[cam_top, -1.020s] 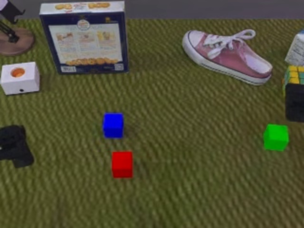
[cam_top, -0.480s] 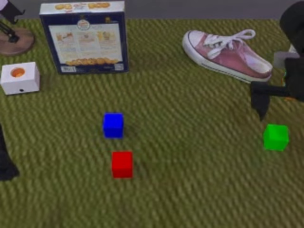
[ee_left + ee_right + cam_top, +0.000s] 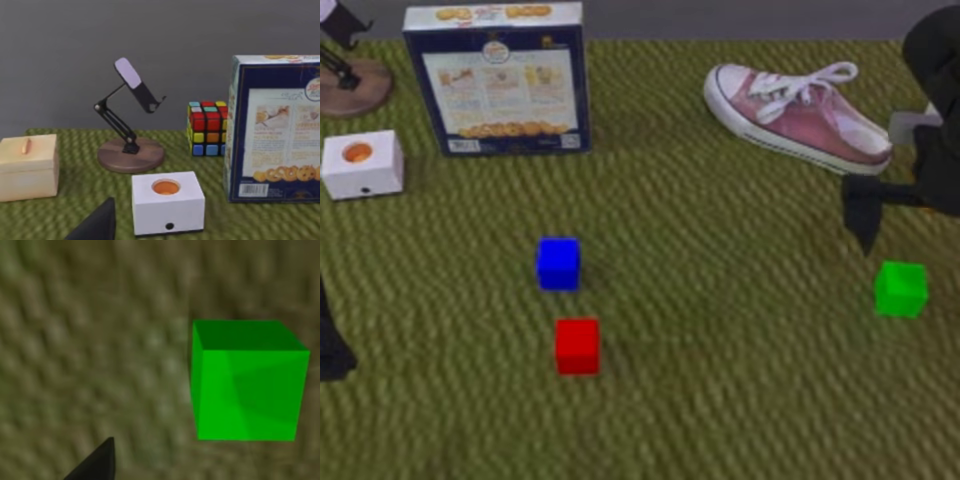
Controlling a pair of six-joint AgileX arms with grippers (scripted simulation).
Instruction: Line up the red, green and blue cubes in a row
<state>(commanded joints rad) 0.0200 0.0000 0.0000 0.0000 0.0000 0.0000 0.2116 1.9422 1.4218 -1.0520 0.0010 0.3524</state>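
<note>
The blue cube and the red cube sit close together left of centre on the green cloth, red nearer the front. The green cube lies alone at the far right. My right gripper hovers open just behind the green cube, with one dark finger to the cube's back left. In the right wrist view the green cube is at the right and lies apart from the fingertip. My left gripper is parked at the left edge, open and holding nothing.
A blue cookie box stands at the back left, with a white box with an orange circle and a phone stand beside it. A pink shoe lies at the back right. The left wrist view also shows a puzzle cube and a wooden box.
My right arm came in from the right edge and now hangs behind the green cube. The left arm drew back to the left edge. No cube has moved.
</note>
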